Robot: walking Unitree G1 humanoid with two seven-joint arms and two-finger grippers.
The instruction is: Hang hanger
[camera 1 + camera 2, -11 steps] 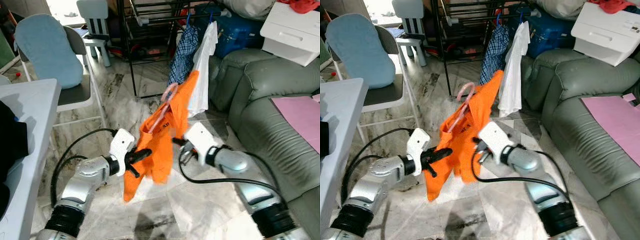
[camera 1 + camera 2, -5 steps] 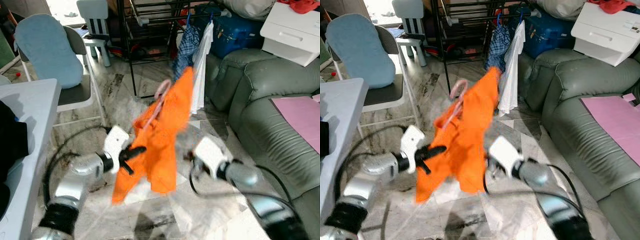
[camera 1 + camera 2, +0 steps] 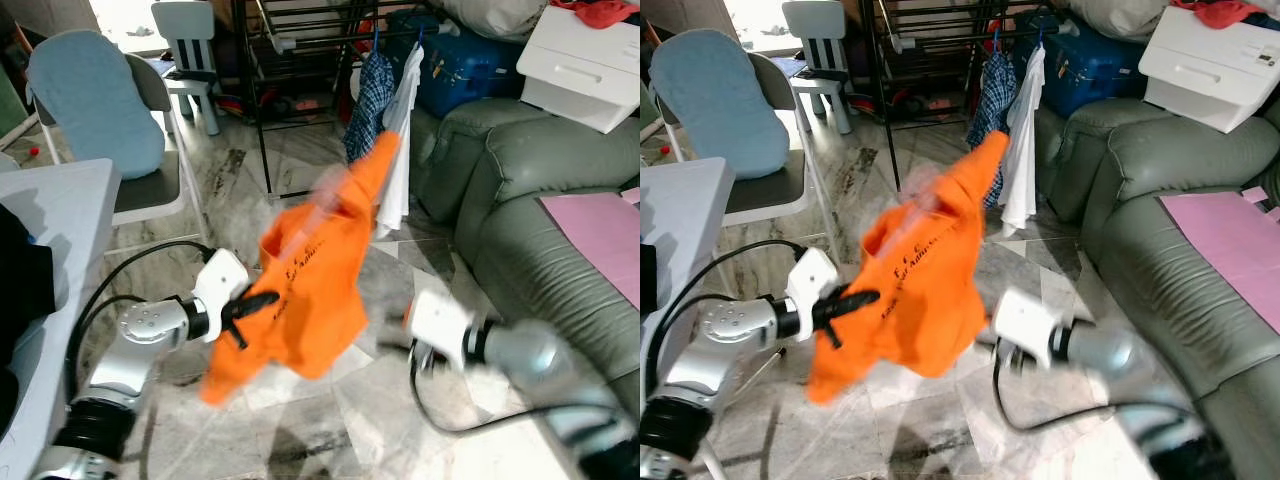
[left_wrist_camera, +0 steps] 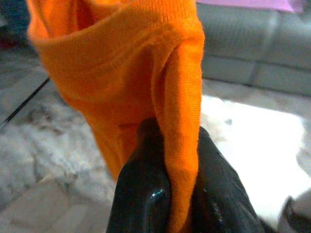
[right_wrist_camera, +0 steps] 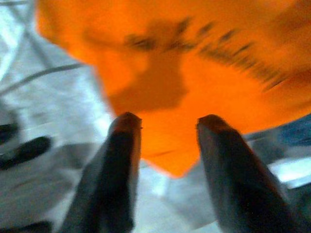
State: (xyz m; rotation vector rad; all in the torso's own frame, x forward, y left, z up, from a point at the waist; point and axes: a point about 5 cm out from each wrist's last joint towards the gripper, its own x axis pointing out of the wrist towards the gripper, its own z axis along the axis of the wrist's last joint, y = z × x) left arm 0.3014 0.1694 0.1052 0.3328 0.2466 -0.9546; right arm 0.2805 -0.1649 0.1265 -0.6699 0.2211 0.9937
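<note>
An orange shirt (image 3: 310,290) on a pink hanger (image 3: 325,192) swings in mid-air over the floor, blurred by motion. My left gripper (image 3: 255,302) is shut on a fold of the orange fabric (image 4: 180,111) at the shirt's lower left side. My right gripper (image 5: 165,121) is open, and the shirt hangs just beyond its fingertips without touching them. In the left eye view the right wrist (image 3: 438,322) sits low to the right of the shirt. A black clothes rack (image 3: 300,40) stands behind, with a checked shirt (image 3: 368,95) and a white shirt (image 3: 403,140) hanging on it.
A grey-green sofa (image 3: 520,220) with a pink sheet (image 3: 600,225) runs along the right. A white table (image 3: 50,210) is at the near left, with a blue-cushioned chair (image 3: 100,110) behind it. A white box (image 3: 585,60) rests on the sofa's back.
The right gripper has drawn back from the shirt, down and to the right. The shirt has swung in the left gripper's hold and its hem has flared out rightward.
</note>
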